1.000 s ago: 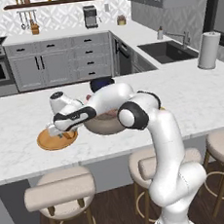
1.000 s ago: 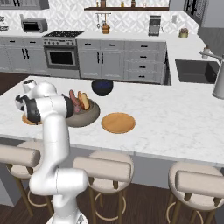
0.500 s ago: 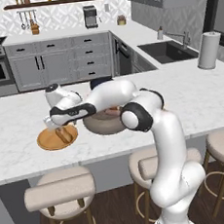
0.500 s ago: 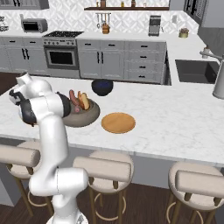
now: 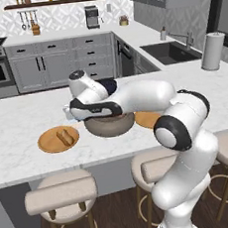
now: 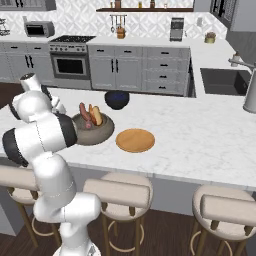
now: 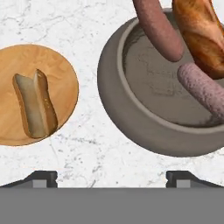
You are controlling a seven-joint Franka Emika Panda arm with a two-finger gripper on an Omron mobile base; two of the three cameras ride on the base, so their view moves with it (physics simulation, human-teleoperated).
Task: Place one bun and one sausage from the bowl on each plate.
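bun flat on left plate | bowl: two sausages, bun

White marble island, padded stools — grey cabinets, wood floor

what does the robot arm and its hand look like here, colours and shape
The arm is made of glossy white rounded segments with dark, near-black bands and caps at the joints. The hand is a white block with a dark strip, and in the hand view its two small finger tips are dark grey and squared. No cables are visible.
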